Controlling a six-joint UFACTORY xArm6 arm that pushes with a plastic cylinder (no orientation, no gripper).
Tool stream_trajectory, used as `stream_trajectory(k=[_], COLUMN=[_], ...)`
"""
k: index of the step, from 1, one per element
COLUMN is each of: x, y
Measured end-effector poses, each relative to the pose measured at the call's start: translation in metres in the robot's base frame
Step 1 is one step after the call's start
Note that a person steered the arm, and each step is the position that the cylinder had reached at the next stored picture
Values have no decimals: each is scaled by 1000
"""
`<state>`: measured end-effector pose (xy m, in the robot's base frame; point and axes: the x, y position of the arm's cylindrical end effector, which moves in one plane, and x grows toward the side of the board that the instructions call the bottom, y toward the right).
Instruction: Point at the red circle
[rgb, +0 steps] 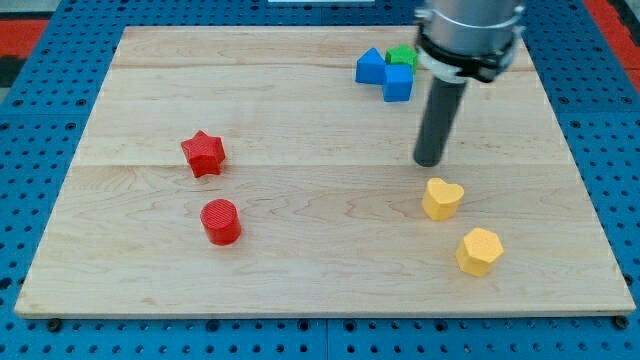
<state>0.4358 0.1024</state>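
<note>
The red circle (221, 221) is a short red cylinder at the view's lower left of the wooden board (300, 270). A red star (203, 153) lies just above it. My tip (429, 162) is at the view's right of centre, far to the right of the red circle. It stands just above a yellow heart (442, 198) without touching it.
A yellow hexagon (479, 250) lies at the view's lower right. At the view's top, two blue blocks (371, 66) (398, 83) and a green block (402, 54) cluster together beside the rod. The board sits on a blue perforated table.
</note>
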Motion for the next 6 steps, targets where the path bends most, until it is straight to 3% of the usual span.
stream_trajectory(k=[3, 5, 6], x=[78, 30, 42], y=[14, -182, -285])
